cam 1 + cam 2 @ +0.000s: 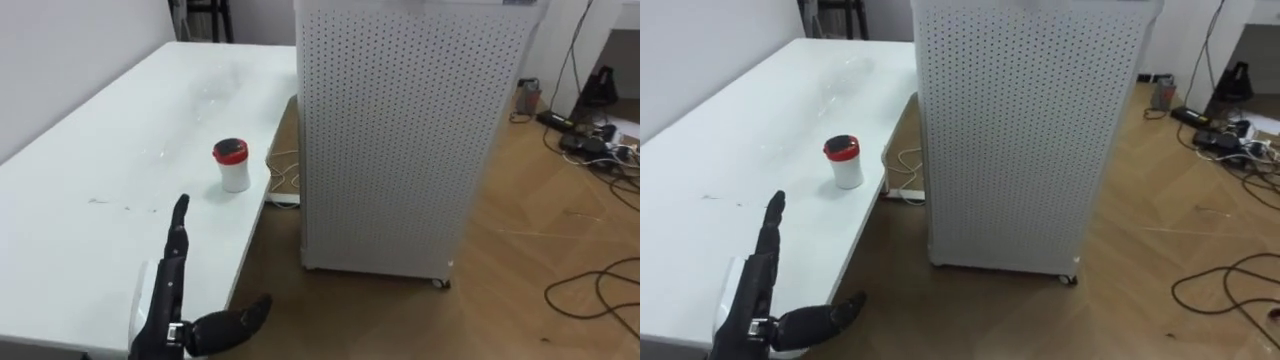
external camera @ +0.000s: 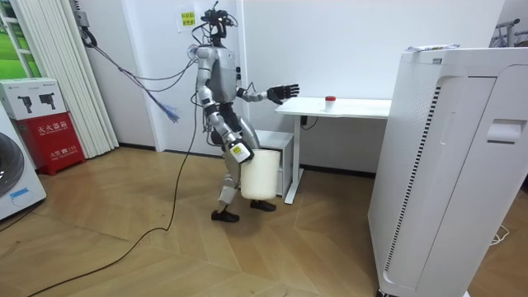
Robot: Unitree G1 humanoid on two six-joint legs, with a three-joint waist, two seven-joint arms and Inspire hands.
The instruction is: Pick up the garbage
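A small white cup with a red lid (image 1: 232, 165) stands upright on the white table (image 1: 90, 160), near its right edge. My left hand (image 1: 172, 270) reaches out low over the table's near end, open, fingers straight and pointing at the cup, thumb spread out past the table edge. A good gap separates hand and cup. In the room view I stand at the table's end with that hand (image 2: 283, 91) held forward. My right hand (image 2: 240, 152) hangs by my hip at the rim of a white bin (image 2: 261, 176).
A tall white perforated cabinet on castors (image 1: 400, 130) stands on the wooden floor just right of the table. Between them lie the table's white foot bar and a pale cable (image 1: 283, 197). Dark cables (image 1: 600, 290) and gear litter the floor at the far right.
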